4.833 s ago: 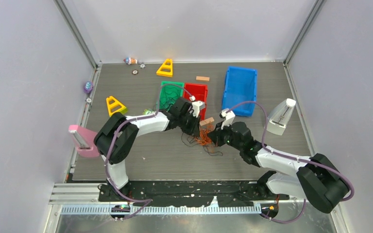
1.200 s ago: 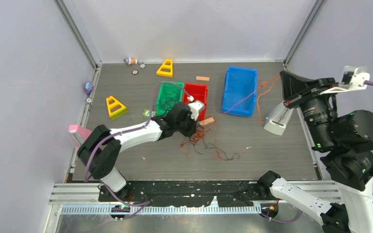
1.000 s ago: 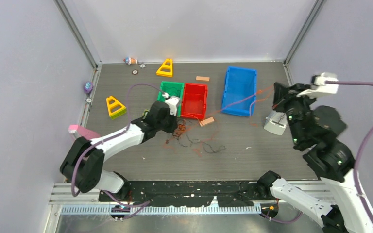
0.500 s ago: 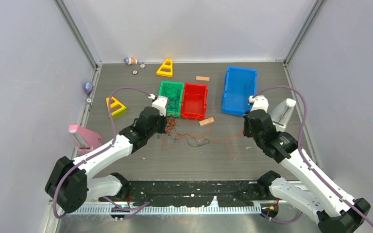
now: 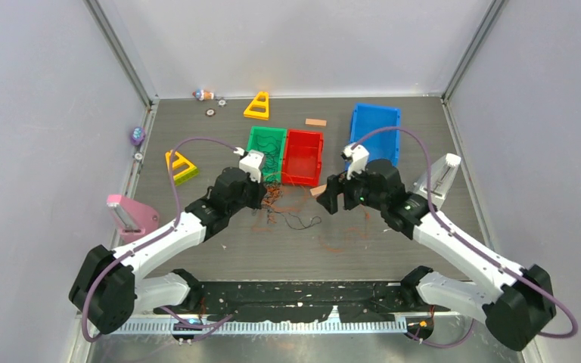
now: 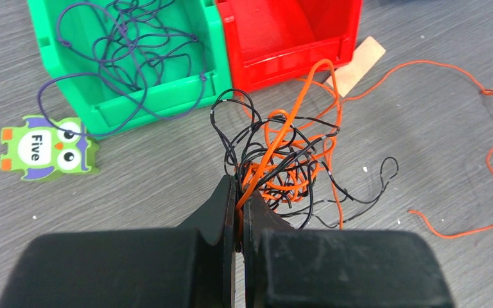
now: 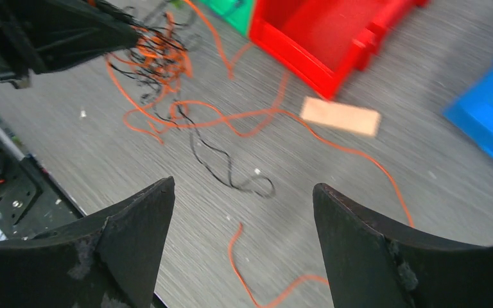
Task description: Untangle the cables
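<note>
1. Cables (image 6: 282, 160): orange and black strands knotted in a clump hanging from the left end effector, just in front of the red bin (image 6: 289, 32) and the green bin (image 6: 128, 102).
2. Left end effector (image 6: 239, 192): pressed together, pinching the clump's near edge.
3. Right end effector (image 7: 242, 186): spread wide, gripping nothing, above a loose orange strand (image 7: 334, 138) that trails from the clump.

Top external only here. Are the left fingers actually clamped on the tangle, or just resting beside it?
Observer: Clamped. The left fingers are shut on orange and black strands of the tangle.
Operator: And the right?
Observer: The right fingers are open, holding nothing; a loose orange cable lies on the table in front of them.
Operator: Anything hidden from me nearby?
Observer: An owl tile marked Five lies beside the green bin.
</note>
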`<state>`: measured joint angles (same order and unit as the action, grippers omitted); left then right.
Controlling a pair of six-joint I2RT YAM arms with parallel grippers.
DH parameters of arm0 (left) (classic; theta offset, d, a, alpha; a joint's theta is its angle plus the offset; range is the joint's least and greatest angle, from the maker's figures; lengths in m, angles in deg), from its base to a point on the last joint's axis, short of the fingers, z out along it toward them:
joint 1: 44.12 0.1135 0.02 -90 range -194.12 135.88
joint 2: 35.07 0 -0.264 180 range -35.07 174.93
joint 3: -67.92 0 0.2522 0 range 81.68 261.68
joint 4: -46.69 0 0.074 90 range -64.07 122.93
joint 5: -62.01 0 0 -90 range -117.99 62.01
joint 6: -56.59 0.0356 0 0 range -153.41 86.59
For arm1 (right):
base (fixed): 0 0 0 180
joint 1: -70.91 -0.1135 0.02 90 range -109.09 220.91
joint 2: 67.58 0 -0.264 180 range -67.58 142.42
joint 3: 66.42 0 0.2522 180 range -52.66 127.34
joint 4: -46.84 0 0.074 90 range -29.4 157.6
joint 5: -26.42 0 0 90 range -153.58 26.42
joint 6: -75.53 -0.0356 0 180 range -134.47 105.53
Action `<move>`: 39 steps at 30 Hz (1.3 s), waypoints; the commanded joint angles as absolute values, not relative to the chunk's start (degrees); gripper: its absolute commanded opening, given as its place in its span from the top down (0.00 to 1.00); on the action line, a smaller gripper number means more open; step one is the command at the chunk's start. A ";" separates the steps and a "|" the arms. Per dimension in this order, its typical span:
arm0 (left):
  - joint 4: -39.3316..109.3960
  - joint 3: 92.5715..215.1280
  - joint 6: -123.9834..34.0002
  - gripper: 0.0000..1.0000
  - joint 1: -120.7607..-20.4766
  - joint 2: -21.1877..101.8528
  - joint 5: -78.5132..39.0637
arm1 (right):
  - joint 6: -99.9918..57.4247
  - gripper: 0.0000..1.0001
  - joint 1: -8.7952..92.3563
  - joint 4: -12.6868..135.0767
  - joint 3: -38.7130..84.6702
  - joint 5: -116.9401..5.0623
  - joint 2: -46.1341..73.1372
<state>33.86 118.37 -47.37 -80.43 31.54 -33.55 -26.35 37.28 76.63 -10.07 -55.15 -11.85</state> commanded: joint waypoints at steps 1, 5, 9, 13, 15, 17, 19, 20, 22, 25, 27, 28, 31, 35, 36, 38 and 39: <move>39.47 118.09 -45.91 1.00 -80.46 30.61 -28.35 | -22.87 0.17 34.53 55.69 -10.49 -46.43 -5.61; 39.67 118.56 -45.93 1.00 -80.52 31.70 -24.56 | -19.94 0.24 32.99 49.22 -6.93 -48.56 1.27; 39.28 119.16 -45.98 1.00 -80.51 32.36 -23.61 | -16.20 0.30 31.63 46.14 -3.17 -51.58 6.35; 39.23 119.22 -45.79 1.00 -80.52 32.51 -23.25 | -10.90 0.31 29.32 47.92 1.82 -56.20 11.03; 39.13 119.26 -45.76 1.00 -80.61 32.43 -23.15 | -9.00 0.33 28.50 48.37 3.35 -58.10 12.93; 38.77 119.48 -45.72 1.00 -80.67 32.72 -23.40 | -8.07 0.34 28.12 48.49 4.62 -58.63 14.57; 38.12 119.91 -45.59 1.00 -80.68 33.09 -23.67 | -6.98 0.35 27.72 48.69 5.55 -58.61 16.04; 38.02 120.08 -45.54 1.00 -80.70 33.24 -23.73 | -6.59 0.35 27.31 48.67 5.67 -58.63 16.78; 37.71 120.26 -45.54 1.00 -80.77 33.51 -23.85 | -5.64 0.36 26.71 48.32 5.71 -58.87 17.59; 37.67 120.36 -45.45 1.00 -80.86 33.45 -23.85 | -4.63 0.37 26.17 47.62 5.70 -59.04 18.65; 37.54 120.28 -45.37 1.00 -80.87 33.40 -24.19 | -4.32 0.37 26.02 47.27 5.74 -59.25 19.24; 37.50 120.27 -45.37 1.00 -80.86 33.35 -24.28 | -4.34 0.38 26.01 47.17 5.51 -59.49 19.49; 37.33 120.42 -45.29 1.00 -80.88 33.43 -24.35 | -4.19 0.38 26.00 46.13 4.59 -59.95 19.06; 37.21 120.49 -45.28 1.00 -80.90 33.39 -24.38 | -4.16 0.39 26.00 44.72 1.88 -61.66 17.31; 37.22 120.45 -45.23 1.00 -80.91 33.28 -24.38 | -3.94 0.39 26.00 44.24 1.46 -61.91 17.05; 37.21 120.40 -45.24 1.00 -80.96 33.20 -24.32 | -3.55 0.39 26.04 44.04 0.63 -61.70 16.43; 37.23 120.42 -45.27 1.00 -80.97 33.15 -24.30 | -3.47 0.39 26.02 44.06 0.37 -61.53 16.39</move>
<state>35.87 118.24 -46.21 -80.57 33.55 -24.30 -4.91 26.35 47.74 1.71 -60.44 19.16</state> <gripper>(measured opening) 0.011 0.609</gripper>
